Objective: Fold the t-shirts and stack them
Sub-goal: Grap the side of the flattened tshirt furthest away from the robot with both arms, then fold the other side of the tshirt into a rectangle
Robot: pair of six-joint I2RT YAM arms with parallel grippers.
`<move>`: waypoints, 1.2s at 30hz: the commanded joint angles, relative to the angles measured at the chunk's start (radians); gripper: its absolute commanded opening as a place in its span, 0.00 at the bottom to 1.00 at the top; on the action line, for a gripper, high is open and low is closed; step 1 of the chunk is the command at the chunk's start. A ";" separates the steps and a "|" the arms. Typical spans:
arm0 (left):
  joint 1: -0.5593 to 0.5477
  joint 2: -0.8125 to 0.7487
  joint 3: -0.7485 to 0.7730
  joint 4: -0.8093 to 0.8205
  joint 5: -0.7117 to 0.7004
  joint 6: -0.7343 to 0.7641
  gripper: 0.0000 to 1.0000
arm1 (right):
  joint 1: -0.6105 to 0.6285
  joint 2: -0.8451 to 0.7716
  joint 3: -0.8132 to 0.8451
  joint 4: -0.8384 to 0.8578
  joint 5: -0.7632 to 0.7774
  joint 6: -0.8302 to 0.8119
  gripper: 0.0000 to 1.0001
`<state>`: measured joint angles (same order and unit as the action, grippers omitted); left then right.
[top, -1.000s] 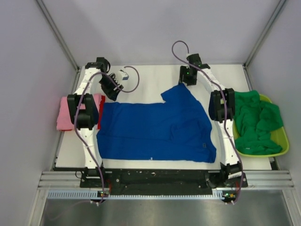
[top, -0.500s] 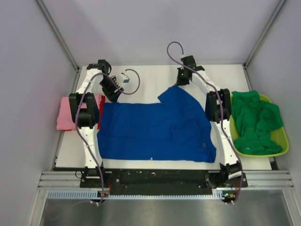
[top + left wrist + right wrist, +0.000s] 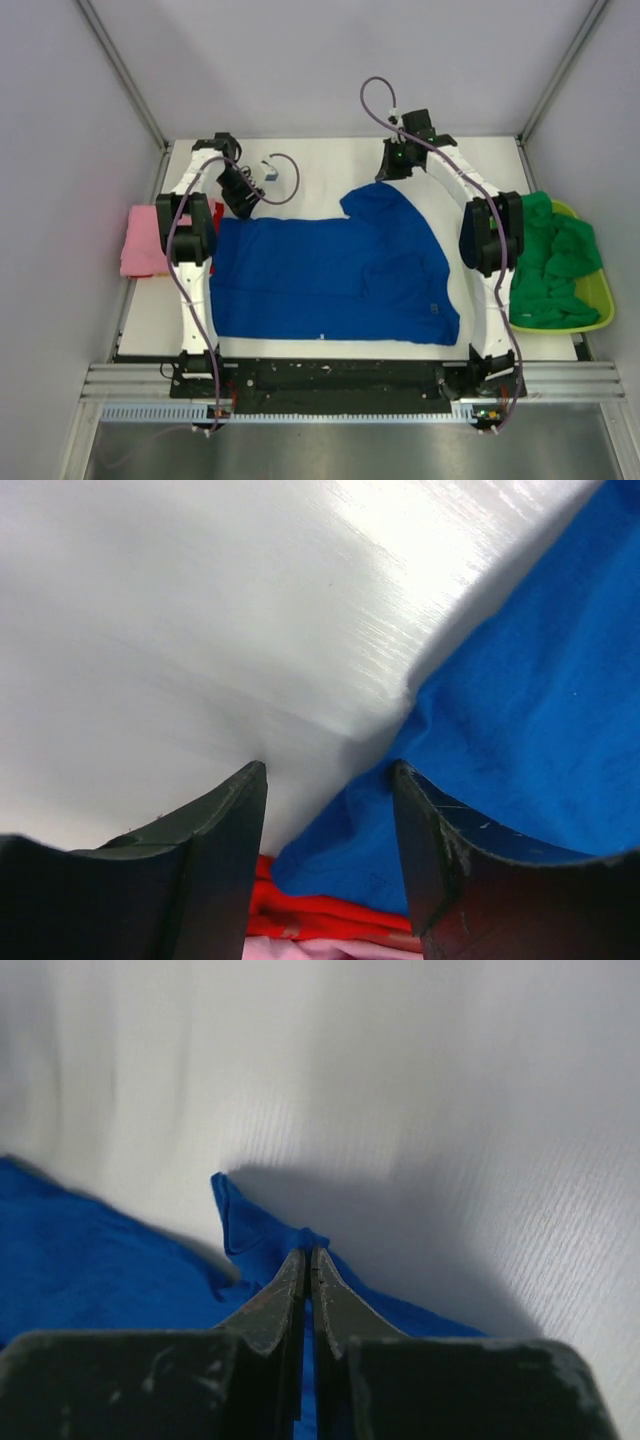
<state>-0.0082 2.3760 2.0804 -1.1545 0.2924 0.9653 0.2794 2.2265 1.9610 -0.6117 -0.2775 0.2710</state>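
The left arm bends down at the far left of the table (image 3: 320,165), the left gripper (image 3: 325,780) held apart over a corner of the spread blue shirt (image 3: 330,280). A red cloth (image 3: 330,915) beside it is mostly hidden. The right gripper (image 3: 308,1258) is pinched tight on the shirt's far tip. The right arm's elbow covers part of the green shirts (image 3: 555,250).

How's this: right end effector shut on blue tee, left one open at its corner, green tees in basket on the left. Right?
No. Top view: basket with green tees is on the right. Rest holds: right end effector shut on blue tee, left end effector open at its corner.
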 commanded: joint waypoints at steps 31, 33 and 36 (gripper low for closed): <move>-0.078 -0.776 -0.894 0.193 -0.079 -0.020 0.00 | 0.006 -1.104 -1.050 -0.258 -0.097 0.152 0.00; -0.082 -0.778 -0.921 0.206 -0.101 -0.022 0.00 | 0.006 -1.126 -1.077 -0.261 -0.078 0.165 0.00; -0.082 -0.779 -0.933 0.231 -0.142 -0.027 0.00 | 0.000 -1.154 -1.065 -0.286 -0.055 0.162 0.00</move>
<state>-0.0860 1.6405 1.1591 -0.9745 0.2100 0.9264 0.2794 1.1378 0.8742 -0.8841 -0.3458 0.3988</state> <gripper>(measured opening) 0.010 0.008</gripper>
